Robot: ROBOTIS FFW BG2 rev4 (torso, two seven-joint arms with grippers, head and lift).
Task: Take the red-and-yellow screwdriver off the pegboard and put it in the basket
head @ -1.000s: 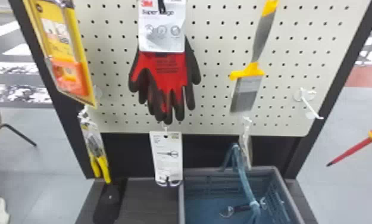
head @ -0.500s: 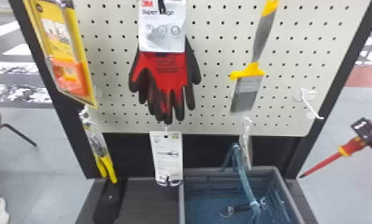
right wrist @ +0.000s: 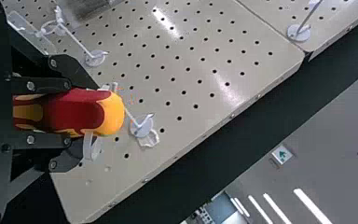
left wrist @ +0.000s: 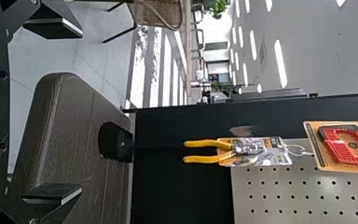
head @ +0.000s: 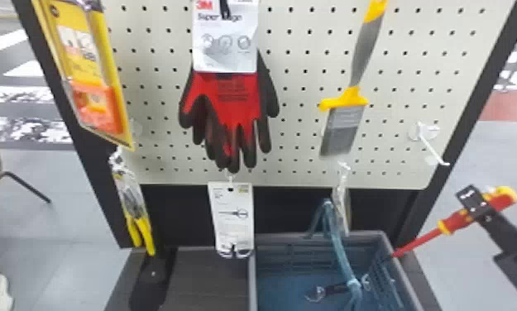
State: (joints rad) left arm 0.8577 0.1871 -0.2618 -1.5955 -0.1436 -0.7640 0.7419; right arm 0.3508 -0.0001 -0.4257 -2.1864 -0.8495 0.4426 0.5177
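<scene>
My right gripper is at the right of the head view, shut on the handle of the red-and-yellow screwdriver. The screwdriver slants, its tip down and left by the right rim of the basket. In the right wrist view the yellow handle end of the screwdriver pokes out from the right gripper. In the left wrist view my left gripper stands open, fingers wide apart with nothing between them.
The pegboard holds red-black gloves, a putty brush and yellow-handled pliers. A bare hook juts out at its right. The basket's blue handle stands up inside.
The right gripper has come in from the right edge, bringing the screwdriver left and down toward the basket. The yellow-handled pliers have swung slightly.
</scene>
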